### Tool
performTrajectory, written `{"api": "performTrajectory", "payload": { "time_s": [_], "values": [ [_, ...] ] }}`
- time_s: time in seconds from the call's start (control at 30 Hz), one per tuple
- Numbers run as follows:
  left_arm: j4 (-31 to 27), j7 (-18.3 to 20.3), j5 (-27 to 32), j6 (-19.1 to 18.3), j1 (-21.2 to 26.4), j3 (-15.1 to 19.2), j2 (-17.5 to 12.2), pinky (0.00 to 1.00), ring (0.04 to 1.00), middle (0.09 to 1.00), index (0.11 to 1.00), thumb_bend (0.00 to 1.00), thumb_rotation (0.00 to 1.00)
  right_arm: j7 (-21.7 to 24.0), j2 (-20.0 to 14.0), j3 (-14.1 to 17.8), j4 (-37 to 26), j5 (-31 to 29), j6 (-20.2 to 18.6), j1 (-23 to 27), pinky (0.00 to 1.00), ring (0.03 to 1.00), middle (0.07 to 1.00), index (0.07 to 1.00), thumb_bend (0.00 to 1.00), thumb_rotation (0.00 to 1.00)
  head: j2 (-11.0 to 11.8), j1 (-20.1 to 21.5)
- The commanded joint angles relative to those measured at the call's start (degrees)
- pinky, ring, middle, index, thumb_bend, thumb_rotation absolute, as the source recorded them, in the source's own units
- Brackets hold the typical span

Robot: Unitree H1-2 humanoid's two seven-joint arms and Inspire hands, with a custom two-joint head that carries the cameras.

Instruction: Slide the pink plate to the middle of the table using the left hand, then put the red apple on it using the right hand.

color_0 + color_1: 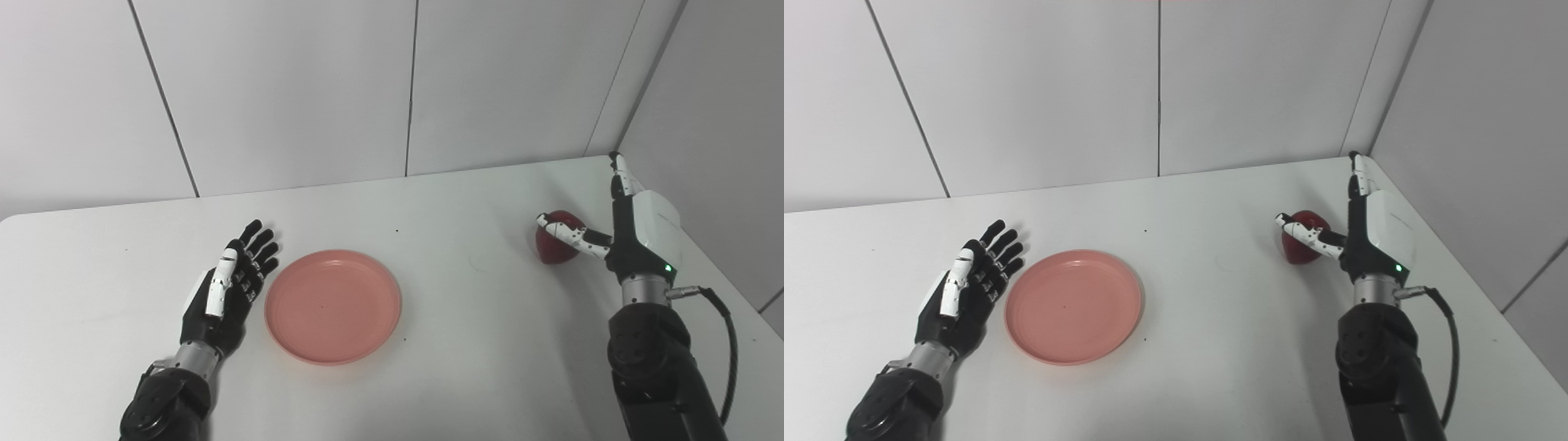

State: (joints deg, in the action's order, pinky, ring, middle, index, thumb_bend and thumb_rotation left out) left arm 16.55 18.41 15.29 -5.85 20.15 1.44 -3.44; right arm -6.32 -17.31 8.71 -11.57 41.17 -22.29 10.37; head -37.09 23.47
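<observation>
A pink plate [333,306] lies flat on the white table [465,343], a little left of the frame's centre and toward the lower half, its shallow well holding nothing. Just beside its left rim rests the left hand [228,293], palm turned toward the plate, fingers [260,245] spread and straight, pointing toward the upper right of the frame; it grips nothing, and whether it touches the rim cannot be told.

At the right of the frame, near the table's far corner, sits the red apple [556,245], well apart from the plate. The right hand [631,236] stands upright just beside the apple on its right side. Its thumb [566,234] reaches leftward across the apple's top and front, and one finger [620,171] points straight up, clear of the fruit. The hand is spread wide and not closed around the apple; only the thumb appears to lie against it. A green light [669,267] glows at the wrist, and a black cable [729,343] loops down beside the forearm at the lower right. Grey wall panels [282,92] fill the upper half of the frame behind the table.
</observation>
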Motion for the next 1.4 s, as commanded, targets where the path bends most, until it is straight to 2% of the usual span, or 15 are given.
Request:
{"api": "performTrajectory", "payload": {
  "time_s": [0.0, 0.2, 0.83, 1.0, 1.37],
  "values": [
    [1.03, -0.85, -0.47, -2.04, -1.0, 0.05, -0.76, 0.95, 0.945, 0.948, 0.93, 0.35, 1.0, -0.69, -1.79, 0.66, 0.6, -1.66, 1.55, 1.93, 0.78, 0.878, 0.931, 0.962, 1.0, 0.55, -0.12, -0.06],
    [0.38, -0.97, -0.51, -2.38, -1.22, 0.02, -0.87, 0.95, 0.946, 0.947, 0.929, 0.34, 1.0, 0.01, -2.19, 0.26, 2.31, -4.48, 1.0, 2.65, 0.8, 0.889, 0.93, 0.951, 1.0, 0.55, -0.42, 0.26],
    [1.08, -0.6, 0.06, -2.08, -1.19, -0.02, -1.12, 0.95, 0.956, 0.955, 0.939, 0.34, 1.0, 2.91, -3.13, -1.05, 5.12, -7.25, -2.07, 5.46, 0.73, 0.848, 0.895, 0.932, 1.0, 0.5, -0.92, -0.01],
    [0.36, -1.15, -0.11, -2.6, -1.34, -0.04, -1.14, 0.95, 0.944, 0.947, 0.935, 0.34, 1.0, 3.91, -3.7, -1.74, 5.63, -6.73, -3.84, 6.16, 0.75, 0.855, 0.898, 0.928, 1.0, 0.5, -1.37, -0.61],
    [0.02, -1.1, -0.1, -2.87, -1.47, -0.13, -1.26, 0.95, 0.943, 0.946, 0.933, 0.35, 1.0, 4.39, -4.71, -1.94, 7.77, -7.86, -4.34, 6.82, 0.78, 0.871, 0.907, 0.926, 1.0, 0.45, -1.74, -0.64]
  ]
}}
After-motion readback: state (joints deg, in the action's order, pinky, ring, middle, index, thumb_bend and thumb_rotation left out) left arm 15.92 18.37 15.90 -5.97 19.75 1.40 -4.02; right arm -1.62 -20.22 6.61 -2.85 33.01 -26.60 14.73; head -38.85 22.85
